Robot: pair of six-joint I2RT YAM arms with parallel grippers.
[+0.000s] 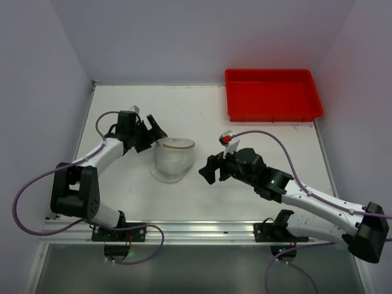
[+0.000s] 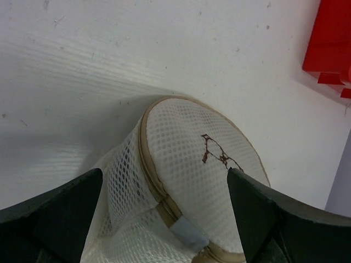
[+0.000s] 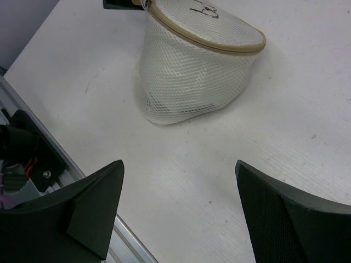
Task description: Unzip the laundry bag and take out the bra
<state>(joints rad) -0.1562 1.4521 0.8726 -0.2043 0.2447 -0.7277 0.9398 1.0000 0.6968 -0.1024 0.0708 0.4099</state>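
The laundry bag (image 1: 173, 159) is a small white mesh drum with a tan rim, lying tilted at mid-table. Its round face (image 2: 203, 164) bears a small dark line drawing. A grey-blue tab (image 2: 189, 233) sits on the rim seam. My left gripper (image 1: 153, 133) is at the bag's far-left edge, and in the left wrist view this gripper (image 2: 164, 174) is open, its fingers either side of the rim. My right gripper (image 1: 207, 169) stands open a little right of the bag (image 3: 192, 71). Only bare table lies between its fingers (image 3: 98, 208). The bra is hidden.
A red rectangular tray (image 1: 272, 95) stands at the back right corner. A metal rail (image 1: 184, 229) runs along the near table edge and shows at the lower left of the right wrist view (image 3: 129, 246). Pale walls close in the table on three sides.
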